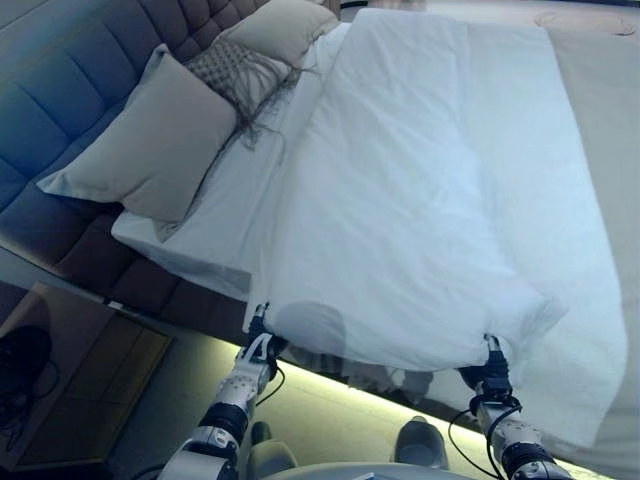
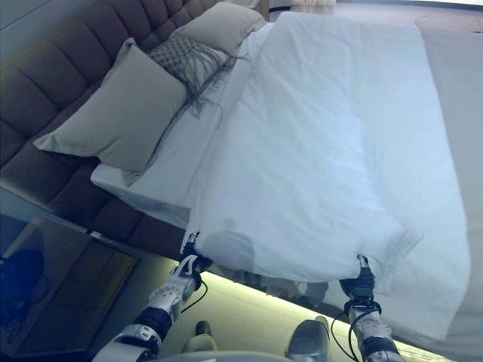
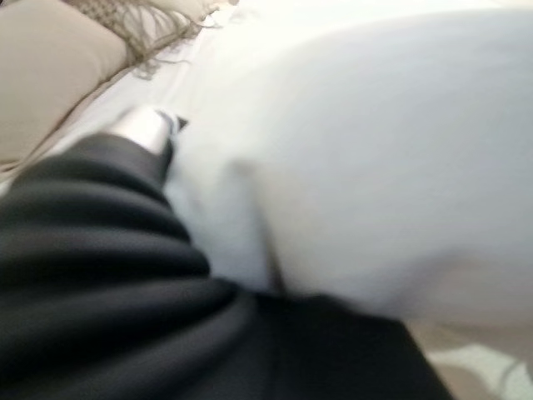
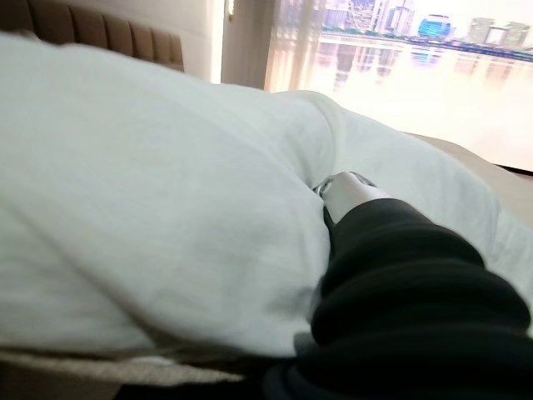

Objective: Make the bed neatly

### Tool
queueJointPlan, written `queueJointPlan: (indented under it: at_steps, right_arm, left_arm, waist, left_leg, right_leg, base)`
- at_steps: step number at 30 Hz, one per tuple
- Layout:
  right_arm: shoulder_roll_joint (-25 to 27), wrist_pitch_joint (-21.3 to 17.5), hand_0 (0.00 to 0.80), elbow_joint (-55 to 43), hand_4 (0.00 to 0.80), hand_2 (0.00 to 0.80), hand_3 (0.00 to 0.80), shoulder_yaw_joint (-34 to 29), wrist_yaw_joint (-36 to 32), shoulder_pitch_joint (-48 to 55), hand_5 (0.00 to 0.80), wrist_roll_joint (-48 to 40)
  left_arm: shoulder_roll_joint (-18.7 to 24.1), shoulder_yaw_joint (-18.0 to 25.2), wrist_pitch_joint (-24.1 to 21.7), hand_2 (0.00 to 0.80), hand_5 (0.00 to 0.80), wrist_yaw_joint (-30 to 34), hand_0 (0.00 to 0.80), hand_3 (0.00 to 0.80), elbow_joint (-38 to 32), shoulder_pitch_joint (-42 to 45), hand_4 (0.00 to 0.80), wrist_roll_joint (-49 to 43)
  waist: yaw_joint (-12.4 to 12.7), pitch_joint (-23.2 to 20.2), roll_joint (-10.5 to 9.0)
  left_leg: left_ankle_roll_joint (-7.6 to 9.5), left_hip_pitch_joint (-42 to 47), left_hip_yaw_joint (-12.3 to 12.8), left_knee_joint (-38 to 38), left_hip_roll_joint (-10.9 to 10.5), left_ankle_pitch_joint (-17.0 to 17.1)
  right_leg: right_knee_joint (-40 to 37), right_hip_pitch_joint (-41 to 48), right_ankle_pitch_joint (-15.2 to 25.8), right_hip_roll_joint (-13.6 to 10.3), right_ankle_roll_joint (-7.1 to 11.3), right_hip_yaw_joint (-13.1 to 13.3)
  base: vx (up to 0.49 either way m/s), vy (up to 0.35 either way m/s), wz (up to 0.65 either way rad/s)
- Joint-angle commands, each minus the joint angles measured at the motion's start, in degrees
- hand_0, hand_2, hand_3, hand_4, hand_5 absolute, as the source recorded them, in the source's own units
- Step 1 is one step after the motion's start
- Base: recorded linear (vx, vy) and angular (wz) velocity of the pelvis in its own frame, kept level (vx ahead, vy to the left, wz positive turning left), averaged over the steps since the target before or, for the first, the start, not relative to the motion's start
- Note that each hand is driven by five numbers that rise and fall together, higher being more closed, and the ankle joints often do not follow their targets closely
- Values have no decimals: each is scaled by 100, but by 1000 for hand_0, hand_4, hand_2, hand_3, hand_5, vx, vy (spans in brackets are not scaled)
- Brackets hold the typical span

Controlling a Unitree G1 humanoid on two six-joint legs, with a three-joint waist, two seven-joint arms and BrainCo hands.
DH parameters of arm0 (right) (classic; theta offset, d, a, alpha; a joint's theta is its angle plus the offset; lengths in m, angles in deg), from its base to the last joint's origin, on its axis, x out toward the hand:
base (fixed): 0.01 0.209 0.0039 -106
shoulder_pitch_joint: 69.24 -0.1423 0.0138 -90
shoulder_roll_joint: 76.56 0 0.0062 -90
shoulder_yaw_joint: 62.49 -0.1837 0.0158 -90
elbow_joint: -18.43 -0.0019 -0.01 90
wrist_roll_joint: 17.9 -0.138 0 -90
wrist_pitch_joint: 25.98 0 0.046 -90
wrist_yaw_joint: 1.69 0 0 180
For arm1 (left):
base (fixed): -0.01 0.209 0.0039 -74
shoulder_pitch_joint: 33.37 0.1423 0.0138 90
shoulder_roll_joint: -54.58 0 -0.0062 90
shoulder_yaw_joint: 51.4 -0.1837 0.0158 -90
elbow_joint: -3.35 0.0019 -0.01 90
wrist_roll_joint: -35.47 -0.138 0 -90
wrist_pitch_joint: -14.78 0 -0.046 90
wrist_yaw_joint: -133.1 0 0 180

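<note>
both hands' fingers (image 3: 150, 129) pinch white duvet (image 1: 420, 200) edge.

Strong daylight enters through the tall window (image 4: 391, 50) seen in the right wrist view, where the glass is blown out to pale glare and the scenery beyond is washed thin. That light falls across the wide white cotton duvet (image 1: 420, 200), leaving its far part bright and soft grey folds and a rounded shadow near its front hem. The tufted brown upholstered headboard (image 1: 70, 90) and the large beige square pillow (image 1: 150, 140) sit in dimmer, cooler light. A warm glowing strip (image 1: 330, 385) runs under the bed's edge and lights the floor. The left wrist view is heavily blurred, its dark ribbed cover a smear; the right wrist view is sharper, softening only up close.
</note>
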Motion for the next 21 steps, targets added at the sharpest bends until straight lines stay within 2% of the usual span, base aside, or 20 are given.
queueJointPlan:
  at_steps: [1, 3, 4, 6, 9, 11, 12, 13, 15, 18, 20, 21]
  right_arm:
    - [230, -77, 800, -213, 800, 800, 800, -198, -134, -95, 800, -8]
    - [-11, -80, 800, -271, 800, 800, 800, -286, -92, 42, 800, -23]
    - [-121, -92, 800, -339, 800, 800, 800, -292, -84, 82, 800, -23]
    - [-328, -219, 800, -639, 800, 800, 800, -216, -43, 224, 800, -192]
    - [-506, -91, 800, -679, 800, 800, 800, -181, -243, 408, 800, -288]
    - [-527, -136, 800, -659, 800, 800, 800, -37, -266, 429, 800, -235]
    - [-532, -187, 800, -655, 800, 800, 800, 32, -279, 435, 800, -224]
    - [-539, -226, 800, -673, 800, 800, 800, 76, -270, 421, 800, -260]
    - [-459, -364, 800, -638, 800, 800, 800, 292, -233, 289, 800, -512]
    - [-325, -462, 800, -687, 800, 800, 800, 503, 39, -16, 800, -617]
    - [-322, -438, 800, -684, 800, 800, 800, 500, 139, -75, 800, -460]
    - [-312, -423, 800, -707, 800, 800, 800, 524, 179, -49, 800, -309]
  left_arm:
    - [51, 31, 147, 800, 800, -87, 800, 800, -396, -31, 800, 53]
    - [146, 48, 170, 800, 800, -112, 800, 800, -662, 20, 800, -106]
    - [229, 68, 134, 800, 800, -164, 800, 800, -814, 102, 800, -147]
    - [425, 253, 64, 800, 800, -480, 800, 800, -995, 268, 800, -79]
    - [684, 515, -18, 800, 800, -424, 800, 800, -713, 184, 800, -169]
    - [713, 451, -190, 800, 800, -361, 800, 800, -626, 105, 800, -228]
    - [708, 403, -269, 800, 800, -348, 800, 800, -631, 87, 800, -301]
    - [711, 399, -280, 800, 800, -356, 800, 800, -650, 66, 800, -357]
    - [654, 377, -284, 800, 800, -239, 800, 800, -557, -75, 800, -381]
    - [571, 381, -228, 800, 800, 32, 800, 800, -669, -19, 800, -325]
    - [489, 377, -198, 800, 800, 109, 800, 800, -739, 162, 800, -199]
    - [442, 424, -177, 800, 800, 123, 800, 800, -767, 321, 800, -252]
  waist:
    - [139, -171, 185]
    - [266, -190, 9]
    - [317, -188, -38]
    - [427, -203, -97]
    - [431, -293, -225]
    - [371, -298, -282]
    - [359, -277, -330]
    - [365, -259, -375]
    - [338, -181, -360]
    - [438, -56, -277]
    - [476, -26, -239]
    - [497, -51, -223]
  left_leg:
    - [-91, -278, -211, 474, 423, 283]
    - [115, -286, -197, 585, 207, 44]
    - [214, -223, -133, 536, 128, -6]
    - [424, -194, -51, 474, -20, -47]
    - [614, -229, 259, 350, -116, 57]
    - [607, -231, 363, 362, -140, 81]
    - [580, -270, 394, 424, -162, 89]
    - [541, -351, 408, 464, -173, 140]
    - [501, -513, 255, 394, -233, 240]
    - [417, -810, 194, 504, -251, 353]
    - [277, -941, 142, 680, -45, 507]
    - [192, -920, 113, 653, 138, 628]
  right_leg:
    - [-227, 199, 619, -281, 189, 182]
    - [-470, 241, 1144, -529, 189, 11]
    - [-391, 169, 1226, -549, 189, -74]
    - [133, 29, 1010, -291, 180, -168]
    - [544, -143, 621, 345, 32, -481]
    - [318, -129, 273, 1017, -184, -594]
    - [91, -93, 251, 1297, -303, -621]
    - [-110, -107, 319, 1441, -389, -620]
    - [-466, -142, 423, 1646, -515, -386]
    - [-632, -152, 483, 1735, -623, -437]
    - [-699, -76, 502, 1794, -679, -442]
    - [-741, -1, 486, 1811, -687, -439]
  base:
    - [184, 186, 7]
    - [101, 135, -6]
    - [37, 207, -18]
    - [-14, 211, -27]
    - [-20, 120, -35]
    - [38, -32, -35]
    - [19, -135, -24]
    - [-2, -168, 6]
    - [-129, -130, 55]
    - [-165, -34, 36]
    - [-23, -7, 8]
    - [75, 13, -7]
